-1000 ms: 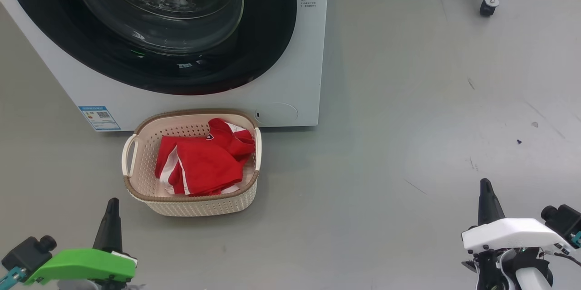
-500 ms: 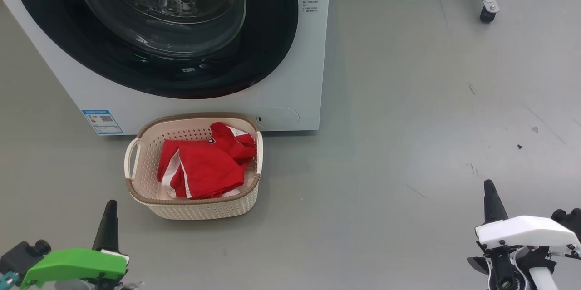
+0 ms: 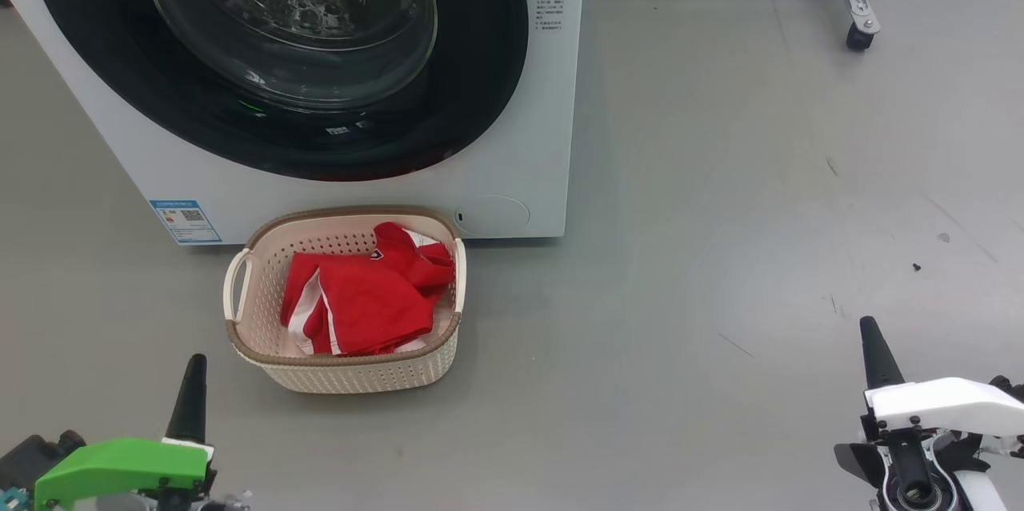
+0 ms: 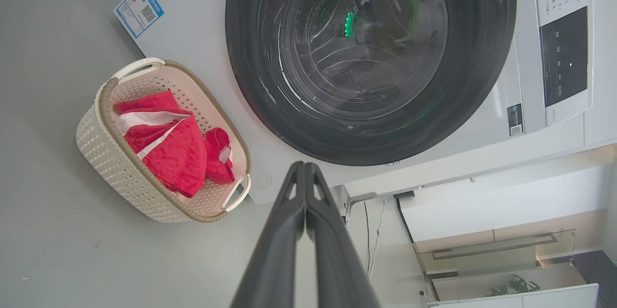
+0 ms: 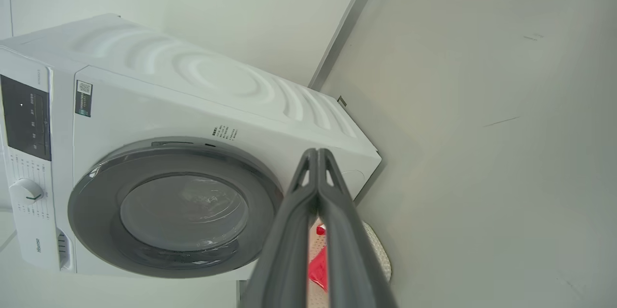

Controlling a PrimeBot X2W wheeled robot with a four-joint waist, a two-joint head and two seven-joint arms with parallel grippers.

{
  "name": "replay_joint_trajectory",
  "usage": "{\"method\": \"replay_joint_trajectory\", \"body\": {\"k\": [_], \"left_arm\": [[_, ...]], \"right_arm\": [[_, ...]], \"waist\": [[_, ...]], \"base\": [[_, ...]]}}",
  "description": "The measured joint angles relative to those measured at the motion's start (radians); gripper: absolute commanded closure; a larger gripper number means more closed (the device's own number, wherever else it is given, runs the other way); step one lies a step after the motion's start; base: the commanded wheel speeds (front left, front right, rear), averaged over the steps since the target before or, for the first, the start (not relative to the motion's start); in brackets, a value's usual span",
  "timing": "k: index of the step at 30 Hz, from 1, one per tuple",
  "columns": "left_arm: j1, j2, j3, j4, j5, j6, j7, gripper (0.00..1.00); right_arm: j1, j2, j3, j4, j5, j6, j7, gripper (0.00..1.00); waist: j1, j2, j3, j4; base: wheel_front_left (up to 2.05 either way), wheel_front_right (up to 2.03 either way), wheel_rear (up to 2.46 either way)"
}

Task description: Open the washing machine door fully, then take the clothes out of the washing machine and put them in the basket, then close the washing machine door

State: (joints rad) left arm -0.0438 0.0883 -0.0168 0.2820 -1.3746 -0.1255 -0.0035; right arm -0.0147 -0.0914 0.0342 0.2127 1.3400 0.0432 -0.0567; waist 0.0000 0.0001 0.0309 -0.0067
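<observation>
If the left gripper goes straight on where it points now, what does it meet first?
Probably the door's rim near its edge, or the washing machine front beside it; depth is unclear. The basket lies aside.

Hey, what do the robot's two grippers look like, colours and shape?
The left gripper has long dark fingers tapering to a point, under a bright green cover. The right gripper matches, under a white cover. Close up, the fingers are dark grey with slim triangular cut-outs near the tips.
</observation>
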Motion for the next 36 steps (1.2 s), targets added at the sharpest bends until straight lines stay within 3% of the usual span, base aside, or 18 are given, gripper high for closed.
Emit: {"method": "replay_joint_trajectory", "body": {"k": [25, 36], "left_arm": [[-0.009, -0.023, 0.056, 0.0, -0.239, 0.0, 0.079, 1.0], [-0.012, -0.028, 0.06, 0.0, -0.244, 0.0, 0.083, 1.0]], "right_arm": [[-0.026, -0.02, -0.048, 0.033, 0.341, 0.062, 0.069, 1.0], [-0.029, -0.021, -0.051, 0.042, 0.358, 0.069, 0.07, 1.0]], "waist": [[0.0, 0.0, -0.027, 0.007], [0.0, 0.0, -0.028, 0.007]], "base": [[0.0, 0.0, 0.0], [0.0, 0.0, 0.0]]}}
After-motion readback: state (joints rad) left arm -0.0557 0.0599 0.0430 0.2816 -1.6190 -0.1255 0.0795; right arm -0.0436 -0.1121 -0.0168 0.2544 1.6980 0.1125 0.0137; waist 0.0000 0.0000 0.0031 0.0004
